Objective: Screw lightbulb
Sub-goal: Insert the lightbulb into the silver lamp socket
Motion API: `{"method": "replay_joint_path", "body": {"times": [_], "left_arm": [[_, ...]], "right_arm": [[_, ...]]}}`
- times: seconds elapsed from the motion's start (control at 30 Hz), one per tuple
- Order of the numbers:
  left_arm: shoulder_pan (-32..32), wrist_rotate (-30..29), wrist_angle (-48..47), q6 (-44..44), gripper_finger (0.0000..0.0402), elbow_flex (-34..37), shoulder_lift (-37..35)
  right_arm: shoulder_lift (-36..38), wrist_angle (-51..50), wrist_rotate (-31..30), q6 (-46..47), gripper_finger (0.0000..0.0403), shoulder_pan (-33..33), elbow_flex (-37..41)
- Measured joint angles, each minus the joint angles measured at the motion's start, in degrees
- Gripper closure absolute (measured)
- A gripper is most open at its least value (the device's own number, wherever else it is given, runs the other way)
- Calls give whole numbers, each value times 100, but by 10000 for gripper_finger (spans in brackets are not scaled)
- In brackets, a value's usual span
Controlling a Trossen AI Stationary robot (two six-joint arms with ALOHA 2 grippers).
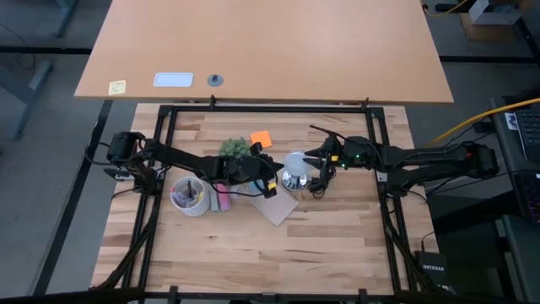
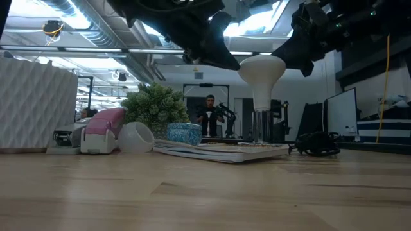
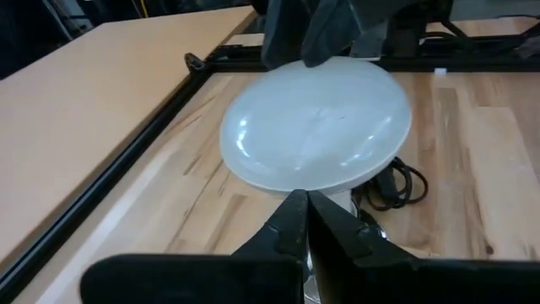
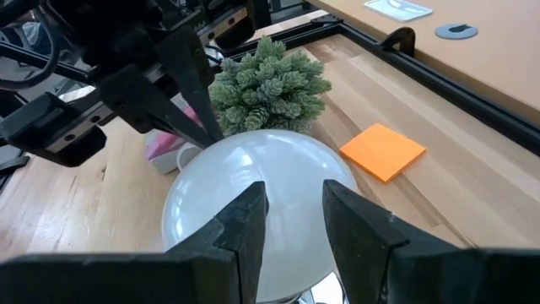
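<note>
In the high view's centre, the left gripper (image 1: 272, 181), fingers pinched shut on nothing, sits just left of the lightbulb (image 1: 296, 164). The bulb stands upright (axis vertical) in the silver socket (image 1: 293, 180), frosted white and glossy. The right gripper (image 1: 318, 179) is open astride its right flank, nearer.

Left end effector (image 3: 305, 221) is closed at table centre, facing the right end effector (image 4: 291, 218), whose fingers are spread.
</note>
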State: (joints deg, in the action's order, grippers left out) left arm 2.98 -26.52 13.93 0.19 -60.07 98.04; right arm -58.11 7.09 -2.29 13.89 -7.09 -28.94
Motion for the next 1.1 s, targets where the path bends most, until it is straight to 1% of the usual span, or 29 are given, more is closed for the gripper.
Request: {"method": "replay_joint_path", "body": {"times": [0.27, 0.53, 0.83, 1.1], "left_arm": [[-63, -115, 49, 28, 399, 2, -2], [98, -178, 20, 95, 400, 2, -15], [120, -243, -25, 113, 401, 2, -15], [271, -235, -674, -34, 400, 0, -20]], "right_arm": [[-2, -4, 49, -2, 276, 0, 1], [-7, -2, 88, -4, 276, 2, 1], [-13, 87, 78, -6, 276, 2, 5], [-17, 216, 47, -7, 276, 2, 5]]}}
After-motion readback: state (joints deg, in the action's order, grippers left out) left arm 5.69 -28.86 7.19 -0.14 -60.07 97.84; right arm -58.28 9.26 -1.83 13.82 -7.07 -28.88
